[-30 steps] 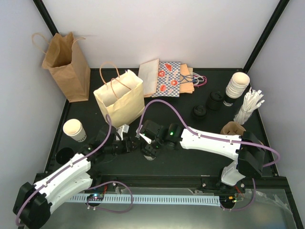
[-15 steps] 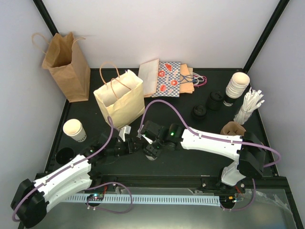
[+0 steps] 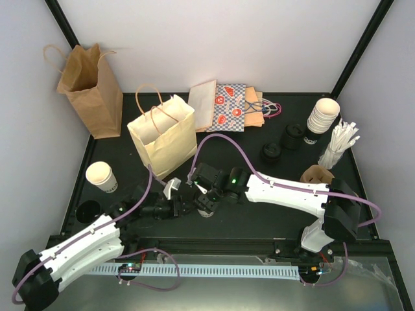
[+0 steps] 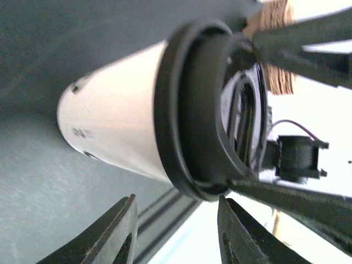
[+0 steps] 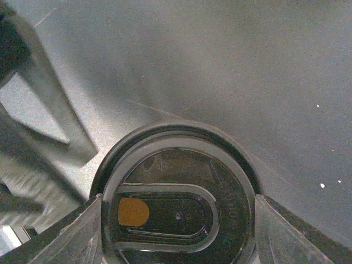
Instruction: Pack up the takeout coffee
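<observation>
While my right hand [image 5: 179, 220] clamps the black lid [image 5: 181, 165] of the white cup [image 4: 110, 126], likely pressing it home, mid-worktop [image 3: 249, 221] at five o'clock from the cream bag [image 3: 163, 133], my left hand [image 4: 176, 220] hovers half open just beside the cup, empty, probably ready to brace it.
</observation>
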Robot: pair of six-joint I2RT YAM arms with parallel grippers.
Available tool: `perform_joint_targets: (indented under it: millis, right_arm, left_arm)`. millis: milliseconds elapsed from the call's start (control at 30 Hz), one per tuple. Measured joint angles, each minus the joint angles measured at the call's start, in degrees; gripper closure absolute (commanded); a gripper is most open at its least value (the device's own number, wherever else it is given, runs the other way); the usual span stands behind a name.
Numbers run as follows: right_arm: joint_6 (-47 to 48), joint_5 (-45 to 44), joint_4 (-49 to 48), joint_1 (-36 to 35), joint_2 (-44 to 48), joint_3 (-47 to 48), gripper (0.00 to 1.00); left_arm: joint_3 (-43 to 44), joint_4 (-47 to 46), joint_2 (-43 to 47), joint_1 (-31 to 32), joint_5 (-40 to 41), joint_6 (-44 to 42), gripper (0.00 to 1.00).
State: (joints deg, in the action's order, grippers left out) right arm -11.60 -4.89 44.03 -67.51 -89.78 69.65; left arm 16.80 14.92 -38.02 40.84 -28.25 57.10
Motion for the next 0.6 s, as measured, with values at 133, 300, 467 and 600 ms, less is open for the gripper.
perform_joint_targets:
  millis: [133,300,467,600]
  right_arm:
    - [-0.52,0.02,-0.39,0.11,0.0,-0.02,0.32]
    - [-0.52,0.09,-0.52,0.13,0.0,-0.04,0.32]
    - [-0.37,0.13,-1.11,0.13,0.42,-0.66,0.32]
    - [-0.07,0.28,-1.55,0.13,1.01,-1.36,0.31]
  left_arm:
    - [-1.33,-0.87,0.48,0.7,-3.85,1.44,0.58]
    - [-2.08,-1.77,-1.16,0.76,-4.85,1.97,0.58]
    - [-2.08,-2.29,-0.83,0.81,-4.28,2.12,0.58]
    - [-2.27,-3.41,0.98,0.81,-3.45,3.04,0.57]
